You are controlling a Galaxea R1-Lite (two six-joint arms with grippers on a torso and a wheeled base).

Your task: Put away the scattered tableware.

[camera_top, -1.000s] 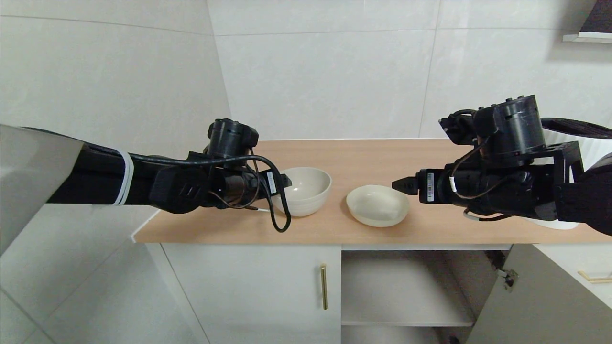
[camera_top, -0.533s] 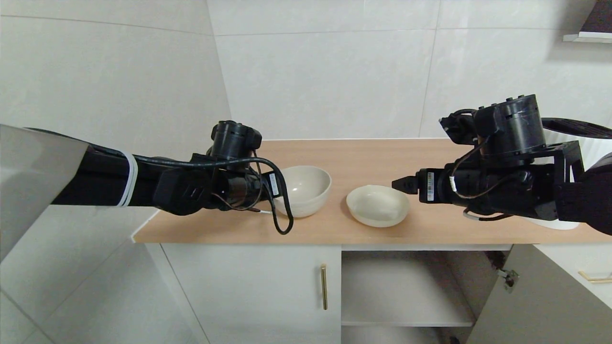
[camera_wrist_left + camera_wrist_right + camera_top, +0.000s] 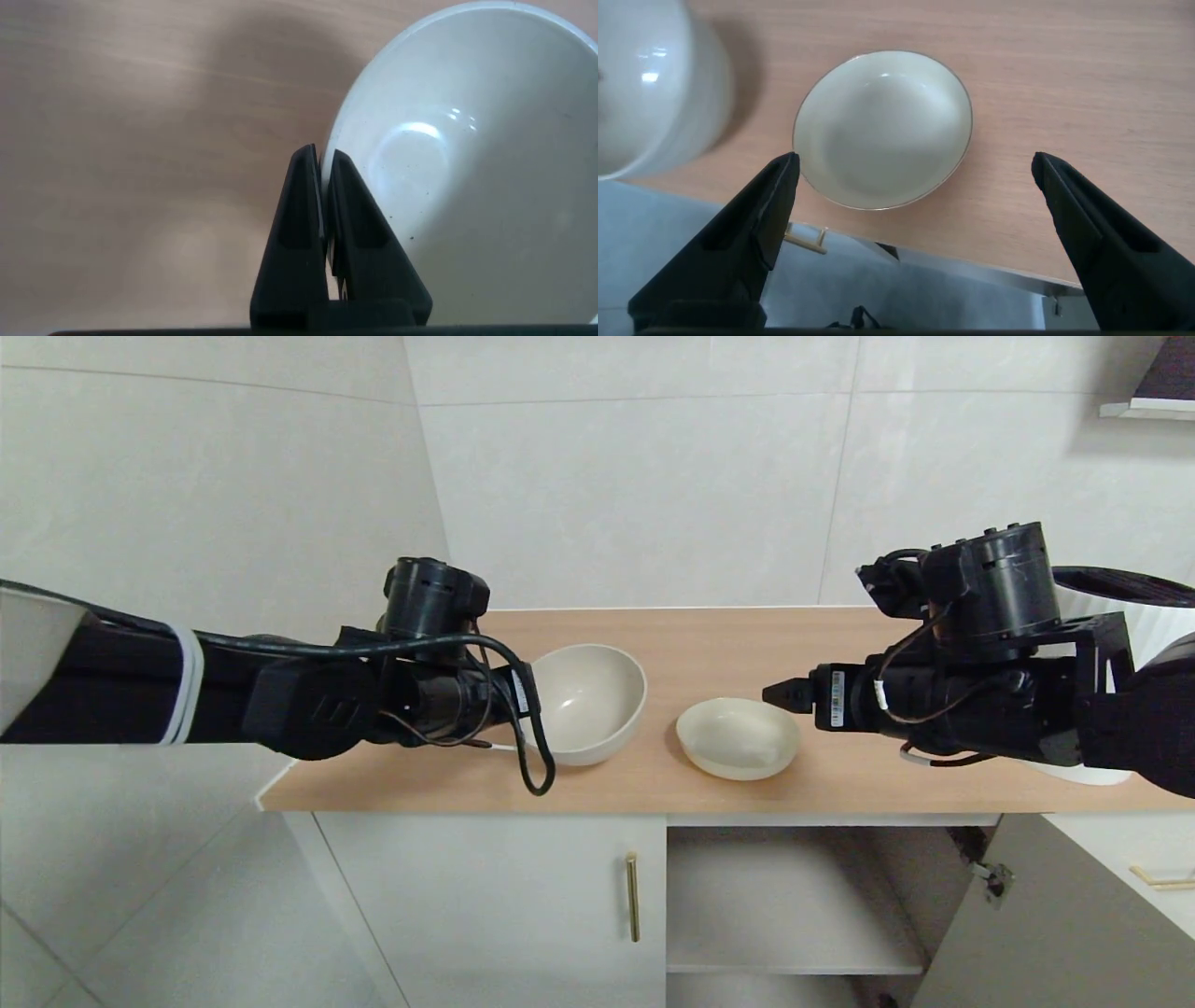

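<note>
- Gripping the bowl (image 3: pixel 583 705) by its rim, we hold it tipped on the counter (image 3: pixel 840 635), its hollow turned up toward the head camera. We cannot tell whether its base is fully clear of the wood.
- Our left gripper (image 3: pixel 322 159) is closed down to a thin slit, with the bowl's wall pinched between the fingers, one inside and one outside. A rim pinch suits a deep, smooth bowl that we judge too wide to span.
- Just beside the bowl, on our right and apart from it, the dish (image 3: pixel 738 737) sits flat near the counter's front edge, with nothing touching it.
- Our right gripper (image 3: pixel 782 694) hangs above the dish's right side, its jaws spread wide with nothing in them. In the wrist view the fingers stand either side of the dish, set wider than it. We judge it is parked there to take the dish in its turn.
- Below the counter, the cabinet (image 3: pixel 485 896) has its right door (image 3: pixel 1027 915) swung open, showing a shelf (image 3: pixel 794 952). We judge this the likely home for both pieces.
- Neither piece is put away yet, and lifting the bowl off the counter looks to us like the step in hand.
</note>
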